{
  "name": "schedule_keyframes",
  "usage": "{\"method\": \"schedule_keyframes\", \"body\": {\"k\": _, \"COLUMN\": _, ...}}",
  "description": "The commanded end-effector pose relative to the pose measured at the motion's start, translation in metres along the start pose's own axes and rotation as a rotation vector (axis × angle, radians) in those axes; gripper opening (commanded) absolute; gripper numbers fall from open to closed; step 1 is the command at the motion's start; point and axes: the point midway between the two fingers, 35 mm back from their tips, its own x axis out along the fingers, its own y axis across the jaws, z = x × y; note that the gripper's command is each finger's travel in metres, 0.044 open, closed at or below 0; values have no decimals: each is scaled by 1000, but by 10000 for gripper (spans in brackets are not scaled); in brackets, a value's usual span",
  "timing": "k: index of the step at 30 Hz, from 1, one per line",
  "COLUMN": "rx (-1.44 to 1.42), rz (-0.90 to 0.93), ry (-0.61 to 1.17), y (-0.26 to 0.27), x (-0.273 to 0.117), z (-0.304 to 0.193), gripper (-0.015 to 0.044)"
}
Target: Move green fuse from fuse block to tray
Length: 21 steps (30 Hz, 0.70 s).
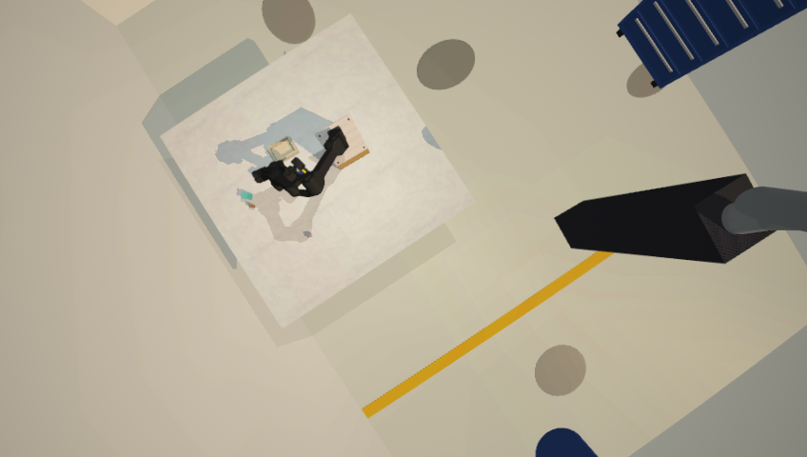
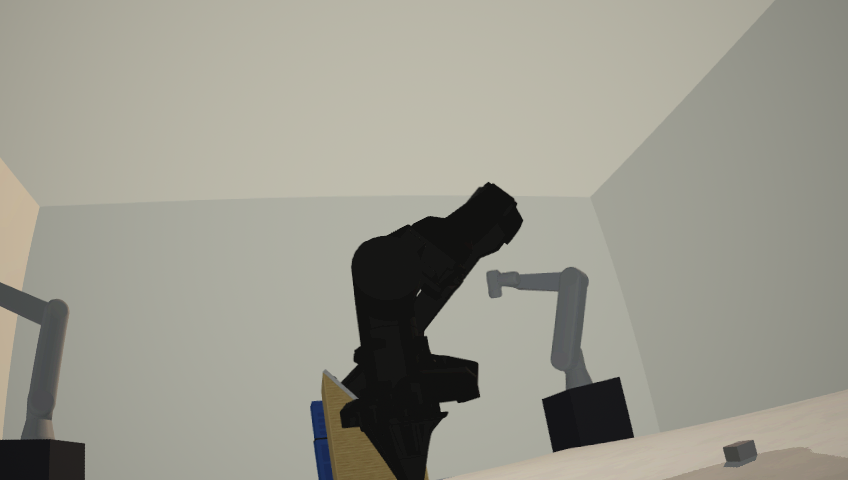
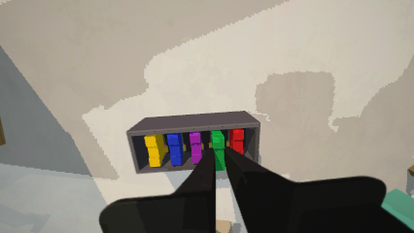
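Note:
The dark grey fuse block (image 3: 194,121) shows in the wrist view with its fuses in a row. The green fuse (image 3: 218,140) stands in the row between the magenta fuse (image 3: 195,141) and the red fuse (image 3: 237,136). My gripper (image 3: 218,151) is shut on the green fuse, with the black fingers hiding part of it. The right finger is very close to the red fuse; I cannot tell if they touch. The blue fuse (image 3: 175,148) and yellow fuse (image 3: 155,149) stand further left. The pale tray (image 1: 282,149) lies beside the arm in the top view, with nothing visible in it.
The arm stands on a wooden base board (image 1: 356,138) (image 2: 351,446). A teal block (image 1: 246,195) (image 3: 400,208) and a small brown piece (image 1: 251,206) lie on the table beyond the arm. A small grey block (image 1: 306,233) (image 2: 739,453) lies apart on the table.

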Motion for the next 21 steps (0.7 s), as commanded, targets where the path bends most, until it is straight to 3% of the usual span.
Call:
{"method": "schedule_keyframes", "body": {"k": 1, "rx": -2, "rz": -3, "ry": 3, "y": -1, "x": -3, "z": -1, "gripper": 0}}
{"method": "schedule_keyframes", "body": {"k": 21, "rx": -1, "rz": -4, "ry": 3, "y": -1, "x": -13, "z": -1, "gripper": 0}}
